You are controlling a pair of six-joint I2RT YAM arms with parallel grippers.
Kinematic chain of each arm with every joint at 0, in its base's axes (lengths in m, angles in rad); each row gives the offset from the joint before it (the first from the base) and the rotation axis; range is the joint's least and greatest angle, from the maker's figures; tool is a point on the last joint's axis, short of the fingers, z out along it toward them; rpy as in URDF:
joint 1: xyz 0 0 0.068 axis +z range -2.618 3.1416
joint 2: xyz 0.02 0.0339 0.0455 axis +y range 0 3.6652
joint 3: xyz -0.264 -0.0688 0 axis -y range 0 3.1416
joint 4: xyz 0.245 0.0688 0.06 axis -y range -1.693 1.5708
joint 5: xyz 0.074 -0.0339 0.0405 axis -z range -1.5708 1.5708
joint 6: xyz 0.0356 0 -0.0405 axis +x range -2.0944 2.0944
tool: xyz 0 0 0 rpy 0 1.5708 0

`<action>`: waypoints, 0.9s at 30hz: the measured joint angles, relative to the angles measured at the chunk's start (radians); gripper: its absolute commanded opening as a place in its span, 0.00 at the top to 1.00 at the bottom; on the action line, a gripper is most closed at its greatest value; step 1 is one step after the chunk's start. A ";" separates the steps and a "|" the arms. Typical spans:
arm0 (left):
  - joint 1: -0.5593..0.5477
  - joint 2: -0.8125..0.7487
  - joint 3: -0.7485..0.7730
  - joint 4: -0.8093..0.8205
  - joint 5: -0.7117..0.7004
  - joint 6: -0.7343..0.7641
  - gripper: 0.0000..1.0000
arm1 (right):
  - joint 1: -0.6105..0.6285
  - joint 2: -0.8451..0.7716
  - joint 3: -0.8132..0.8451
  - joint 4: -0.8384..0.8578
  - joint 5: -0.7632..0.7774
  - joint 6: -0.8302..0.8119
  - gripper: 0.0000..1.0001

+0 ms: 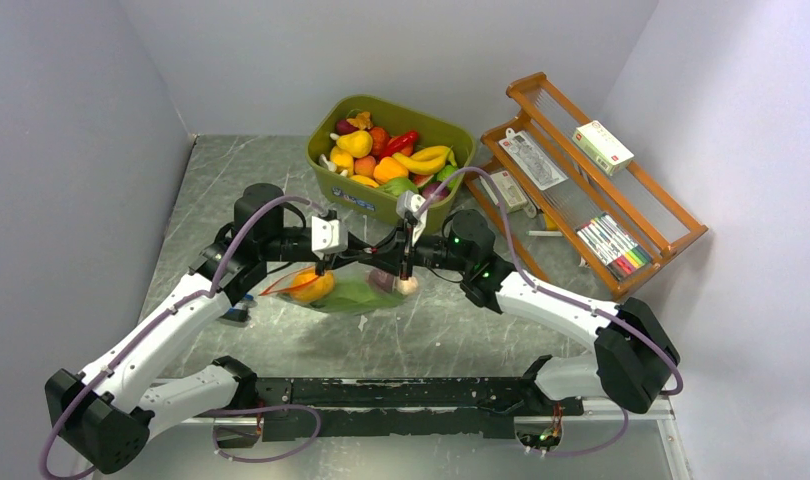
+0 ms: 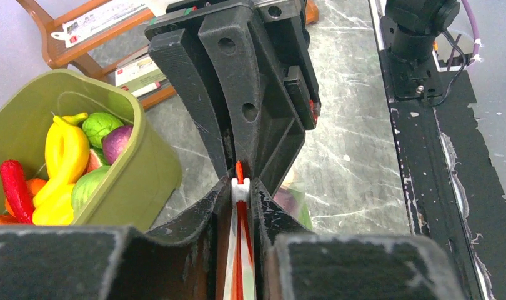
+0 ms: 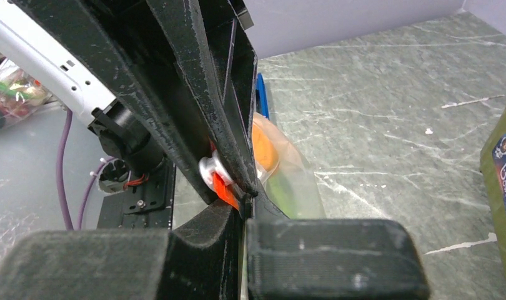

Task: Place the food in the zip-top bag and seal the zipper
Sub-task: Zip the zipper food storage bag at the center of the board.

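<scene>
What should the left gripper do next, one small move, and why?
Probably draw the left gripper sideways along the zipper, away from the right gripper. It is pinched on the white slider, the right gripper clamps the zipper close by as an anchor, and food sits inside the zip-top bag. How much is sealed cannot be seen.

zip-top bag [image 1: 353,298]: clear, mouth edge up | food [image 1: 312,286]: orange, green, purple pieces inside | zipper [image 2: 238,170]: red-orange strip
</scene>
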State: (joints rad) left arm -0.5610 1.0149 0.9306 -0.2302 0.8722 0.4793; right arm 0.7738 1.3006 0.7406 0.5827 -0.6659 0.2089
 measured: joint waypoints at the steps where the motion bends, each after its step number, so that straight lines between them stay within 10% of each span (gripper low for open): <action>1: 0.000 0.000 0.000 0.000 -0.005 0.003 0.91 | 0.000 0.000 0.000 -0.002 0.000 -0.001 1.00; 27: -0.012 -0.008 0.017 -0.100 -0.032 0.061 0.93 | 0.007 -0.072 -0.051 -0.021 0.014 -0.090 1.00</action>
State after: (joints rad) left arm -0.5732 1.0069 0.9478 -0.3298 0.8402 0.5404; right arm 0.7811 1.2289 0.6891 0.5621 -0.6514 0.1188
